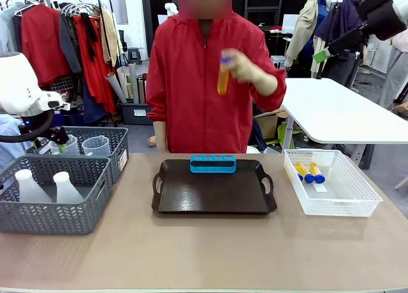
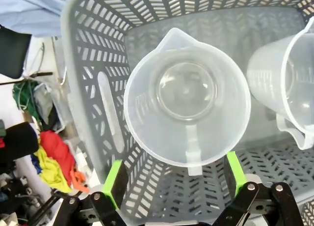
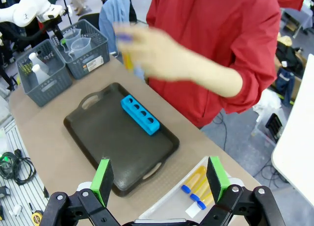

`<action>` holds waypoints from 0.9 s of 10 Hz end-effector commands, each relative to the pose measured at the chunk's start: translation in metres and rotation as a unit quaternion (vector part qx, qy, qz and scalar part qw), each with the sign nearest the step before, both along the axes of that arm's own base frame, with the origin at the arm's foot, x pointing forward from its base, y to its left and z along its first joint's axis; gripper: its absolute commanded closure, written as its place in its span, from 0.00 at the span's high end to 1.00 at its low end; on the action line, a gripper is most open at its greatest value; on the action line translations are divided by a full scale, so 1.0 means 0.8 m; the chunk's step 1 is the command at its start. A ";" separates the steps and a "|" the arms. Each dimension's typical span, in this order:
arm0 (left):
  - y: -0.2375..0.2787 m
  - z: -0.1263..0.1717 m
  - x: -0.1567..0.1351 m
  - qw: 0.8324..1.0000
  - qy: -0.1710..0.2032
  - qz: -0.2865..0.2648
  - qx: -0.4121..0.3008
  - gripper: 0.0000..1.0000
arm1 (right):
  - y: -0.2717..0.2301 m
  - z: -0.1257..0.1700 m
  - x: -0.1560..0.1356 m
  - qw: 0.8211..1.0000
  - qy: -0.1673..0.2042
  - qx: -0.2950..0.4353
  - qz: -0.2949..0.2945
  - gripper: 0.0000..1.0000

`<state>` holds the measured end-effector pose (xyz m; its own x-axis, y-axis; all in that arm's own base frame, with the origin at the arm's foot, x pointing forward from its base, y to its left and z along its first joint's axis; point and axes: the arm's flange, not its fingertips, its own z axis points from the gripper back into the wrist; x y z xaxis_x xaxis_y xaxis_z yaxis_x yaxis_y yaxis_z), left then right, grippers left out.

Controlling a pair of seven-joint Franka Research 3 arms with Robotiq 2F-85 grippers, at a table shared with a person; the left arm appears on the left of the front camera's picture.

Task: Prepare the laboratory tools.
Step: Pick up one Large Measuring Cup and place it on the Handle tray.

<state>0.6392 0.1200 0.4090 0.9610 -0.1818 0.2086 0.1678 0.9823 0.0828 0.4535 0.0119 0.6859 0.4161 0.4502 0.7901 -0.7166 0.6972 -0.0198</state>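
The right tool (image 3: 159,181) is seen high above the desk (image 3: 46,119), its green pads (image 3: 102,181) spread wide with nothing between them. A dark brown handled tray (image 3: 105,137) is set mid-desk. A blue four-hole rack (image 3: 141,115) lies on it along the rim toward the person's edge of the desk. Over that edge a blurred hand (image 3: 157,51) is held out from a red sleeve (image 3: 245,83), and an orange-yellow tube (image 3: 128,59) with a blue cap is gripped in it. At the desk's left end, white conical flasks (image 3: 37,69) are kept in one grey basket (image 3: 46,87) and clear beakers (image 3: 78,42) in a second grey basket (image 3: 94,59). Near the right end, blue-capped tubes (image 3: 195,180) are laid side by side in a white basket (image 3: 167,200).
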 end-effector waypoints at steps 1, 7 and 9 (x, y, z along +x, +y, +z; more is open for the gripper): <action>0.007 -0.006 0.010 1.000 -0.004 -0.012 -0.009 1.00 | -0.001 0.001 0.000 1.000 -0.001 0.006 0.004 1.00; -0.004 -0.029 0.004 0.999 0.010 -0.018 -0.027 1.00 | -0.001 0.001 0.000 1.000 -0.001 0.006 0.004 1.00; -0.002 -0.028 0.002 1.000 0.004 -0.017 -0.012 0.97 | -0.001 0.001 0.000 1.000 -0.001 0.006 0.004 1.00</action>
<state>0.6441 0.1143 0.3849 0.9615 -0.1959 0.1927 0.1906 0.9806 0.0456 0.4535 0.0119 0.6859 0.4161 0.4502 0.7900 -0.7166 0.6972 -0.0198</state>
